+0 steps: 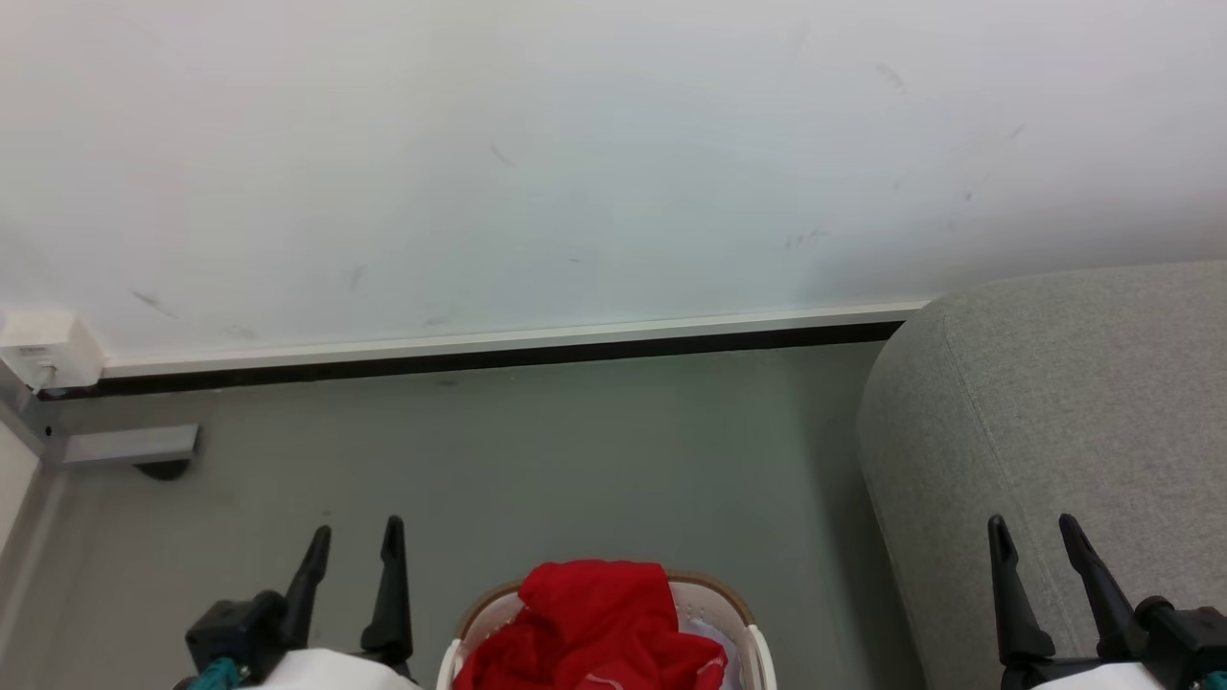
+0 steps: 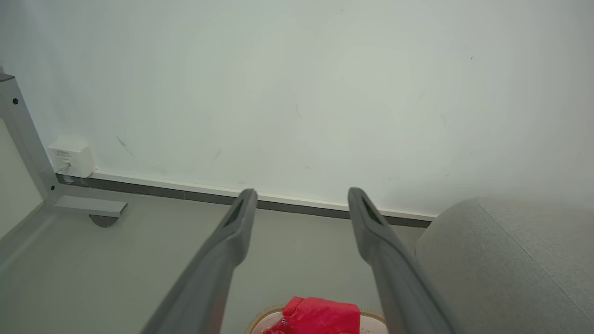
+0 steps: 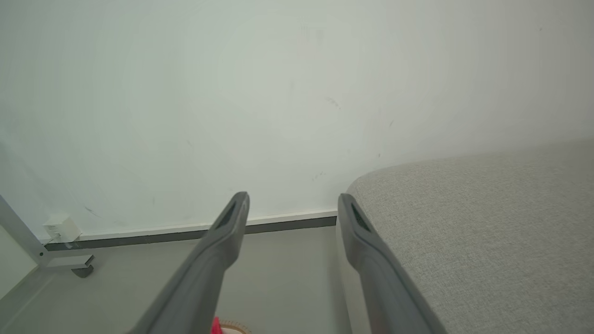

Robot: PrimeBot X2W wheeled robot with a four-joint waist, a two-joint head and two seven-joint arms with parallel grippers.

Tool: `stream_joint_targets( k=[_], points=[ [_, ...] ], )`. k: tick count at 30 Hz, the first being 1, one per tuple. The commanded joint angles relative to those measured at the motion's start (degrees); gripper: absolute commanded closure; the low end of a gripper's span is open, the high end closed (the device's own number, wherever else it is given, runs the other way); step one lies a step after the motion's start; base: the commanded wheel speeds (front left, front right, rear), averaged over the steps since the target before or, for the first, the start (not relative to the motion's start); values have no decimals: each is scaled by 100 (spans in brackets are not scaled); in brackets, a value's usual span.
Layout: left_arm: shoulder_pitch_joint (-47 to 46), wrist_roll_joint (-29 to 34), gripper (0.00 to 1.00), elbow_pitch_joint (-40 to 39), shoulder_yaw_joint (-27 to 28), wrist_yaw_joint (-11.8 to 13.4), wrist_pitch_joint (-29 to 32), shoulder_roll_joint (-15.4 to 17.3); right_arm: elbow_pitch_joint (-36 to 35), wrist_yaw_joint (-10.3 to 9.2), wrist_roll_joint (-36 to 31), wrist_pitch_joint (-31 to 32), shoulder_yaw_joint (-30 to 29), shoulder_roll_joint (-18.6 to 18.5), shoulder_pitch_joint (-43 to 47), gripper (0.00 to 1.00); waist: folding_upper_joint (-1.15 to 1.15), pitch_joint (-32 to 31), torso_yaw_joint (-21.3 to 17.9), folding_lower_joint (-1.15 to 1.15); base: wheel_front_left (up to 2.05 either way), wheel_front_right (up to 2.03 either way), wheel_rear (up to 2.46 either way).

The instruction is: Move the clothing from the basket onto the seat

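The red clothes (image 1: 594, 623) lie heaped in the basket (image 1: 757, 652) on the floor (image 1: 575, 460), near the seat (image 1: 1054, 402). The left claw (image 1: 357, 529) and right claw (image 1: 1033, 522) are spread wide, holding nothing. Best go down slowly and pinch the top fold.

The basket (image 1: 759, 661) stands on the floor (image 1: 575, 460) at the near middle, with the clothing (image 1: 594, 623) heaped in it and rising above its rim. The seat (image 1: 1074, 402) stands to the basket's right, a strip of floor between them, its far end close to the wall (image 1: 575, 144). The left pincer (image 1: 358, 525) hangs just left of the basket and the right pincer (image 1: 1033, 519) over the seat's left edge, while at the far left a small box (image 1: 43, 350) sits on the wall above the skirting board (image 1: 498, 343), with a frame foot (image 1: 129, 446) on the floor just before it.
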Motion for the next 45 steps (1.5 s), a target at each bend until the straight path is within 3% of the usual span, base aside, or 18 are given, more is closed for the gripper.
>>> stream_joint_targets(
  k=[1, 20, 37, 45],
  points=[
    [33, 160, 0, -33, -8, 18, -56, 62, -9, -8, -130, -63, 2, -34, -16, 0, 0, -1, 0, 0, 0, 0, 0],
    [100, 996, 0, 54, 3, 56, -282, 62, 103, -10, -556, -269, 53, 34, 83, 0, 0, -15, -18, 0, 0, 0, 0],
    [156, 1680, 0, 148, 91, -55, -448, -27, 216, -12, -938, -452, 92, 56, 99, 0, 0, 31, -52, 0, 0, 0, 0],
    [149, 1503, 0, 241, 280, -270, -449, -112, 236, -12, -805, -458, 126, 65, 101, 0, 0, 59, -61, 0, 0, 0, 0]
  ],
)
